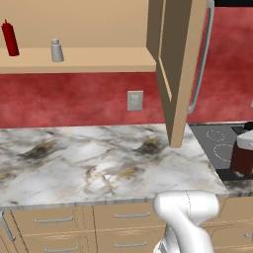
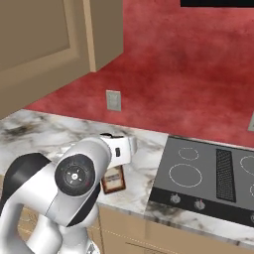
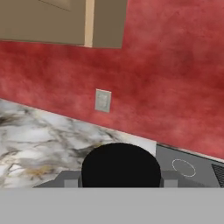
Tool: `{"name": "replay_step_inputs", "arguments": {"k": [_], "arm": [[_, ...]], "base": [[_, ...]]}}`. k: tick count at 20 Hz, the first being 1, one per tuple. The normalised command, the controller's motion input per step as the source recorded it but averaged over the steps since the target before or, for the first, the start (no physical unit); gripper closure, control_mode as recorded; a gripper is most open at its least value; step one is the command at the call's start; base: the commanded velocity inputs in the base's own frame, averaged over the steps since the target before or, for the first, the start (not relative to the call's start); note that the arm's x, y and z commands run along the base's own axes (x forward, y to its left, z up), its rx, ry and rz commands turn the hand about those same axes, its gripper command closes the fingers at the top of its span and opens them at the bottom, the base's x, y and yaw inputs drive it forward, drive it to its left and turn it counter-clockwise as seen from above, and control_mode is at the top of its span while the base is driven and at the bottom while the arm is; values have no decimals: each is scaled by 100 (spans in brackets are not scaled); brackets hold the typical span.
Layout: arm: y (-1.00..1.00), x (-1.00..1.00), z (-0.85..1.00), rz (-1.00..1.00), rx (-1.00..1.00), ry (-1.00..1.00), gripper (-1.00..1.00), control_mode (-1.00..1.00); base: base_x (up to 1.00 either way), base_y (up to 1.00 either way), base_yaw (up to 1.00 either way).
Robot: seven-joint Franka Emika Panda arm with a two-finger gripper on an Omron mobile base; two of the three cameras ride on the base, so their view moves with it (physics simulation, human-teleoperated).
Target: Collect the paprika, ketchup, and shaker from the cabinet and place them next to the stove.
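Paprika (image 3: 120, 165) clamped in claw (image 3: 120, 180), above counter (image 1: 99, 158) beside stove (image 2: 198, 173).

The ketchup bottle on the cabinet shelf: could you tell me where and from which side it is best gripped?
Probably around the straight red body of the ketchup, below the narrow nozzle, coming in level from the open front of the cabinet. It stands upright near the shelf's left end, apart from the shaker, so its sides are free.
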Motion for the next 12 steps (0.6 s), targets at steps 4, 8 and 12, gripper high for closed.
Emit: {"name": "replay_step_inputs", "arguments": {"k": [4, 8, 12], "arm": [[-23, 36, -8, 1, 1, 0, 100, -100], [-35, 59, -18, 7, 2, 0, 100, -100], [-24, 68, -24, 12, 0, 0, 100, -100]], "base": [[12, -5, 0], [0, 0, 0], [0, 0, 0]]}}
